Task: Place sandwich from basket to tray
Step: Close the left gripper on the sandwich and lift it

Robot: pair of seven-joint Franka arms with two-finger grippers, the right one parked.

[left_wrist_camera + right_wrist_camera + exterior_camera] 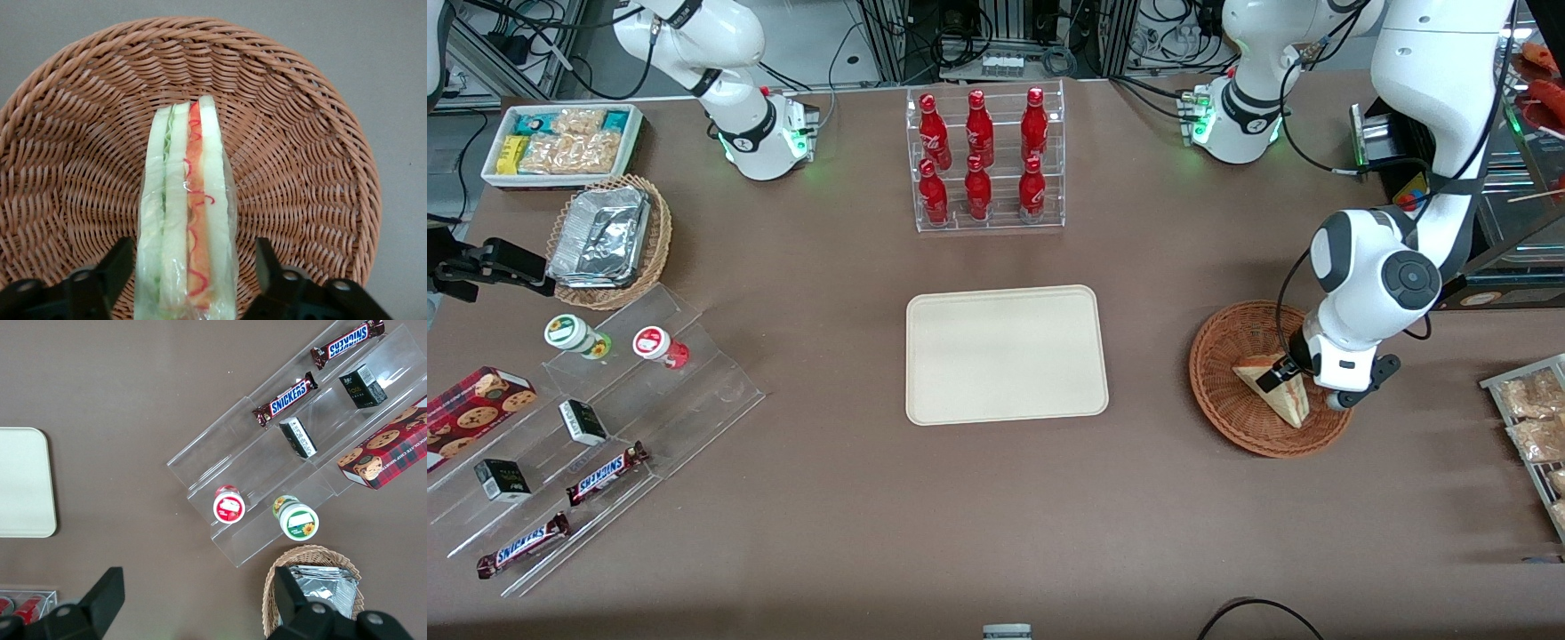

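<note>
Two claw (190,280) fingers straddle the sandwich (189,213), apart, inside basket (300,133) rim

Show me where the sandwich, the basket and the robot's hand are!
sandwich (189,220): left wrist view, on its striped cut edge.
basket (1227,356): front view, on its woven wall.
hand (189,277): left wrist view, midway between its open fingers, which straddle the sandwich in the basket.

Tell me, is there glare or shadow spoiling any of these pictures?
Front view: even light, soft shadows beside the tray and basket, glints on the foil containers. Left wrist view: the sandwich wrapper shines faintly between the open claw fingers, whose tips look soft.
</note>
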